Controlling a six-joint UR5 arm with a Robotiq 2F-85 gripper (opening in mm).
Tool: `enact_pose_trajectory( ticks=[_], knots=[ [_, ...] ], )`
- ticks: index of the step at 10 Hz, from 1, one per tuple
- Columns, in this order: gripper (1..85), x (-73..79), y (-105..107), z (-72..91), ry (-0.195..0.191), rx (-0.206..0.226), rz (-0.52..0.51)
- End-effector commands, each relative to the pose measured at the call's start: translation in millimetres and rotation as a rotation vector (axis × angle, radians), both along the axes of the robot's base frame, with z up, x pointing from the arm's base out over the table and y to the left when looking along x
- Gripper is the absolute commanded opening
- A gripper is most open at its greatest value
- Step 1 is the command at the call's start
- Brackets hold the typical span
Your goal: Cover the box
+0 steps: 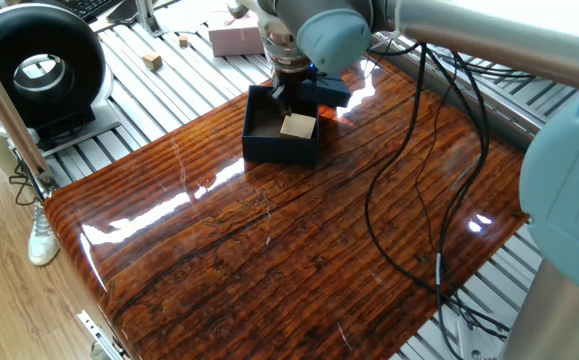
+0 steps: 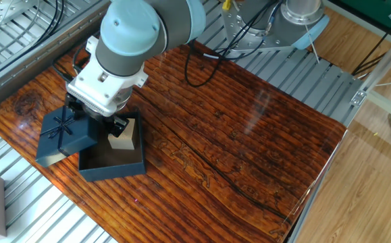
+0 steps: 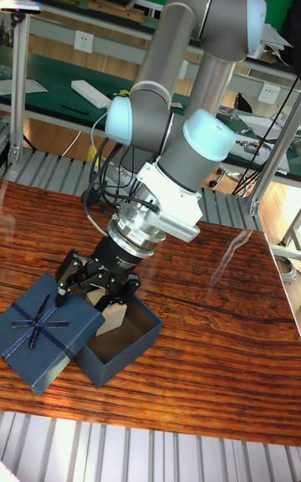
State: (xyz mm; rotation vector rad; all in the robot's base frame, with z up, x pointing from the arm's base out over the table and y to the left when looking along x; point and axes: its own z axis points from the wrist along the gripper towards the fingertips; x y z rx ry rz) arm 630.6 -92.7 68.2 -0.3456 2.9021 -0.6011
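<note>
The gripper [image 3: 94,281] hung low over the seam where the lid [image 3: 46,330] leaned against the box [image 3: 121,342], its jaws spread wide and holding nothing. That seam was the relation the next move turned on: the lid lay directly to one side of the jaws and just beneath one finger, the open box to the other side and beneath the second finger, so the lid's near edge sat about midway between the fingertips. Neither piece had a long axis to speak of, both being square, and the lid rested tilted with one side propped on the box wall, touching it. By my reading the jaws would need to shift toward the lid and straddle its edge or bow before closing. Both pieces looked like matte navy cardboard with crisp corners; the lid carried a thin crossed ribbon tied in a flat bow. Inside the box a tan block sat flat on the floor, just below the jaws. The table [image 2: 236,135] beneath was glossy, ridged red-brown wood that threw bright glare
</note>
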Motion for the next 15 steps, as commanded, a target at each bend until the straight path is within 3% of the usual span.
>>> enact_pose_trajectory(
  ticks=[1, 7, 10, 15],
  knots=[
    [68.3, -0.2, -6.6, -0.4, -0.001, -0.017, -0.006],
    [53.3, -15.9, -12.2, 8.8, 0.041, -0.050, -0.033],
    [51.0, -20.2, -12.4, 13.5, 0.052, -0.056, -0.041],
    [48.0, -27.0, -4.9, 42.5, 0.095, -0.086, -0.054]
  ],
)
